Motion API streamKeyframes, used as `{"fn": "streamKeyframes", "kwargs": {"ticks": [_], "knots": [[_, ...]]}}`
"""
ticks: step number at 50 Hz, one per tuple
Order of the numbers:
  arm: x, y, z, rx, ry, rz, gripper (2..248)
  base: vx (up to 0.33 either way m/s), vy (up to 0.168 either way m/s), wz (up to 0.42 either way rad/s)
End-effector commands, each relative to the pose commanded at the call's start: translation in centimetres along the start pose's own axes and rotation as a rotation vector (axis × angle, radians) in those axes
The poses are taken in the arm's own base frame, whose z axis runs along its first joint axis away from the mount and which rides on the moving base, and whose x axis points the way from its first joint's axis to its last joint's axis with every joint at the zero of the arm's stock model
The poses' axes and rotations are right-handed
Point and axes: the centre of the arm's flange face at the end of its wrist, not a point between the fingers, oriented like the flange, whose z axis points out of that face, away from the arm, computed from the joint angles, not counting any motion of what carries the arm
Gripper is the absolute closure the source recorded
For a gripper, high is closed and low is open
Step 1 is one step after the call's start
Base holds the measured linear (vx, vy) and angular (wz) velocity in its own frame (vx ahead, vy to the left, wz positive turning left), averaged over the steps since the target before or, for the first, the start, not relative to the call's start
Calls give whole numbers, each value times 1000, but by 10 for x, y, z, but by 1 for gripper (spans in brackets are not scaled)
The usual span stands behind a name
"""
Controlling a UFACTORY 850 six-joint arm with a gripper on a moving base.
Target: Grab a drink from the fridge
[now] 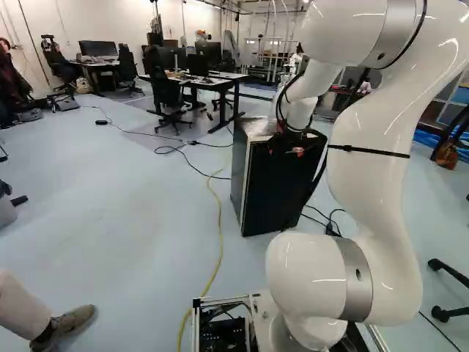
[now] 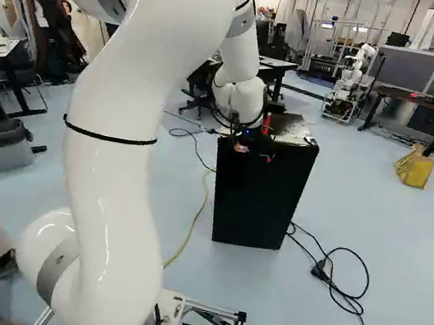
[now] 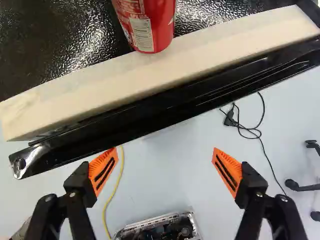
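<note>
My gripper (image 2: 252,142) is at the top front edge of the small black fridge (image 2: 257,195), which also stands in the left base view (image 1: 282,183). From the wrist, the gripper (image 3: 165,170) is open, its orange-padded fingers wide apart with only floor visible between them. Ahead of the fingers runs the fridge's black front edge, with a pale strip (image 3: 165,72) behind it. A red can (image 3: 148,22) stands beyond, at the border of that strip and the dark textured top. The fridge's door appears closed; its inside is hidden.
A yellow cable (image 1: 219,242) runs along the floor toward the base, left of the fridge. Black cables (image 2: 340,277) lie coiled to its right. Desks (image 1: 212,82) and chairs stand behind. Another robot (image 2: 351,81) is farther back. A person's leg and shoe (image 1: 69,323) are near the base's left.
</note>
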Motion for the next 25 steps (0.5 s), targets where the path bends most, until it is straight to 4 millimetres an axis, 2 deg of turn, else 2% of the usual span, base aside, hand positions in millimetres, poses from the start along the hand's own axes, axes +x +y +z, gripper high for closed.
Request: {"fn": "streamKeyframes", "kwargs": {"ticks": [25], "knots": [[3, 0, 0, 0, 33, 0, 3, 0, 0, 0]]}}
